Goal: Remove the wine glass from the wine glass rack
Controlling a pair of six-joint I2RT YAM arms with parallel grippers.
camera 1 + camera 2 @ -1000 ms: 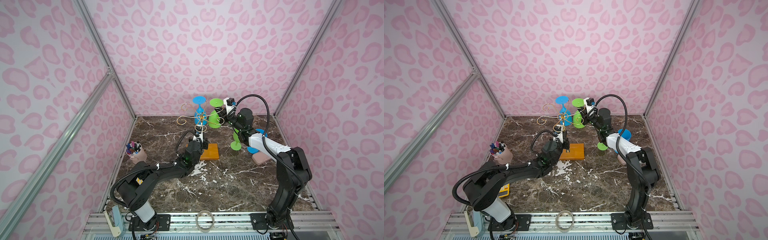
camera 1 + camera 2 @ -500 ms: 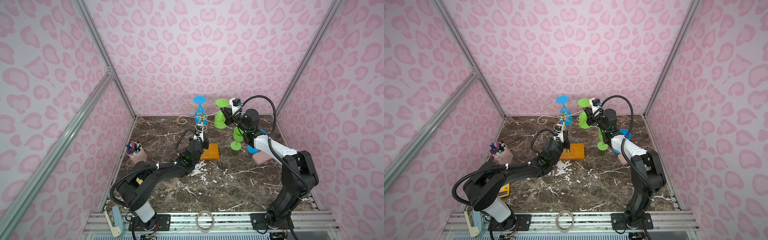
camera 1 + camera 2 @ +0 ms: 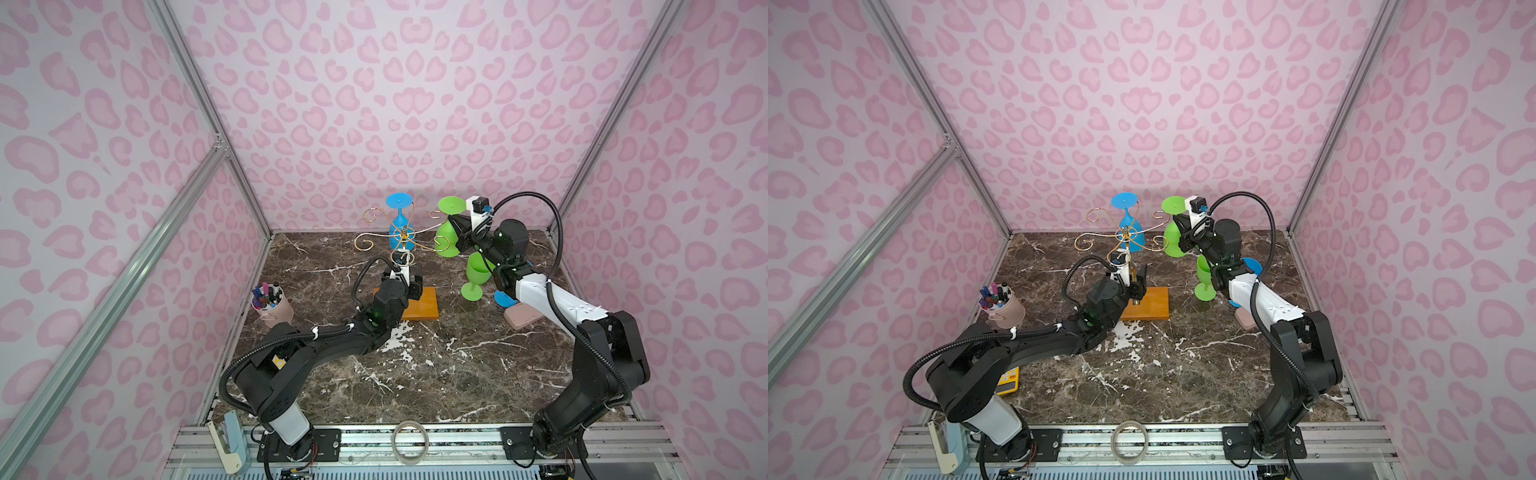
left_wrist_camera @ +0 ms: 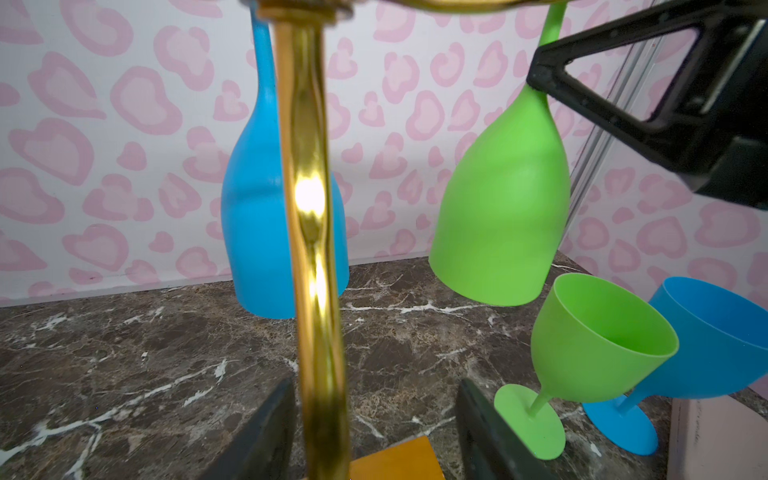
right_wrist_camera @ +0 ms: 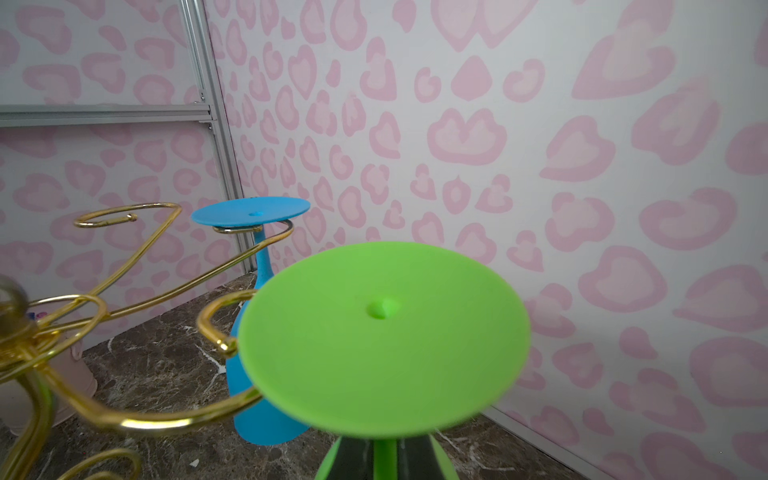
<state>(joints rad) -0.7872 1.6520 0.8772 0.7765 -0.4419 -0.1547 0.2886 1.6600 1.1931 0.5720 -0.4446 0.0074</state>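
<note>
Two grippers in play. Over on the left, my left gripper (image 4: 374, 392) has its jaws parted either side of the post of the wine glass rack (image 4: 309, 216), holding nothing. Just behind the post a blue wine glass (image 4: 251, 216) hangs foot-up. Moving right, the green wine glass (image 5: 384, 336) hangs upside down and a little tilted, its stem running up and down. My right gripper (image 5: 385, 459) is clamped on that stem just above the bowl. The curled wire end (image 5: 224, 344) sits at the foot's post-side edge, and I can't tell if it's clear yet. The way out looks rightward, away from the post, and that's my right arm's job.
</note>
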